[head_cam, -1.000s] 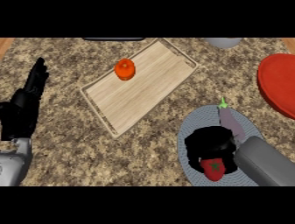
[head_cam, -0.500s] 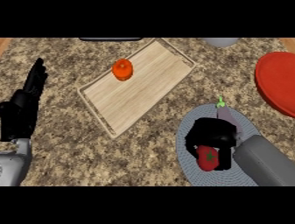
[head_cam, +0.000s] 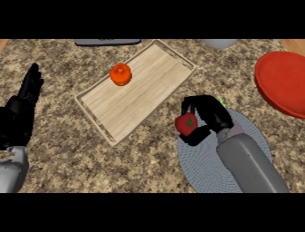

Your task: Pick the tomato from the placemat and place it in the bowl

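My right hand [head_cam: 208, 115] is curled round a red tomato [head_cam: 185, 124] with a green stem spot, held above the far-left edge of the round grey placemat [head_cam: 202, 167]. The red bowl [head_cam: 292, 84] sits at the right edge of the counter, apart from the hand. Near the view's left edge my left hand [head_cam: 17, 113] rests open with its fingers pointing up.
A wooden tray [head_cam: 148, 90] lies tilted in the middle of the counter with an orange fruit [head_cam: 121, 74] on it. A grey round object [head_cam: 218, 43] and a dark flat item [head_cam: 108, 42] sit along the far edge.
My right hand has risen from the placemat with the tomato and moved up and to the left of where it was. The left hand has stayed still.
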{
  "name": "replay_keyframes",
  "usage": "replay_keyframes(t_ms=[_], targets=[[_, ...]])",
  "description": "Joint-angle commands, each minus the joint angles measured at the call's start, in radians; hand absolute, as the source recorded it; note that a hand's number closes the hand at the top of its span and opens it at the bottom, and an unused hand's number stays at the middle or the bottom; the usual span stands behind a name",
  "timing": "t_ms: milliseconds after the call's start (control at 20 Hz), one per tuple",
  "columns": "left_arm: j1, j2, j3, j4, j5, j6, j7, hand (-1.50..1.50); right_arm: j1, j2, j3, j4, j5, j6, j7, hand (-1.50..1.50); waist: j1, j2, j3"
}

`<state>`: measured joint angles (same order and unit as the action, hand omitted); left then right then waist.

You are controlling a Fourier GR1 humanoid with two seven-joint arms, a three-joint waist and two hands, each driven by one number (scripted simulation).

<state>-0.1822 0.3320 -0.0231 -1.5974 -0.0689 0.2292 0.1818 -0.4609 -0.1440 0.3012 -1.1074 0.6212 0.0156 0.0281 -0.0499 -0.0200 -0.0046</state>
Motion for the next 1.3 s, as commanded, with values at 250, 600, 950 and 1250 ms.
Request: replay_keyframes(t_ms=[250, 600, 950, 1250], targets=[[-0.004, -0.014, -0.017, 0.001, -0.031, 0.016, -0.001, 0.0, -0.12, 0.142, -0.058, -0.224, 0.193, -0.368, 0.614, 1.5, 0.02, 0.002, 0.002], [0.013, -0.032, -0.02, -0.022, -0.021, -0.014, -0.011, 0.0, -0.093, 0.081, -0.131, -0.373, 0.364, -0.341, 0.821, 1.5, 0.042, 0.017, 0.004], [0.013, -0.041, 0.007, 0.006, -0.022, -0.032, -0.057, 0.0, -0.084, -0.054, -0.337, -0.299, 0.244, -0.427, 0.634, 1.5, 0.053, 0.022, 0.005], [-0.056, -0.027, 0.018, -0.013, -0.029, -0.05, 0.023, 0.0, -0.06, -0.195, -0.524, -0.214, 0.049, -0.47, 0.407, 1.5, 0.051, 0.023, 0.006]])
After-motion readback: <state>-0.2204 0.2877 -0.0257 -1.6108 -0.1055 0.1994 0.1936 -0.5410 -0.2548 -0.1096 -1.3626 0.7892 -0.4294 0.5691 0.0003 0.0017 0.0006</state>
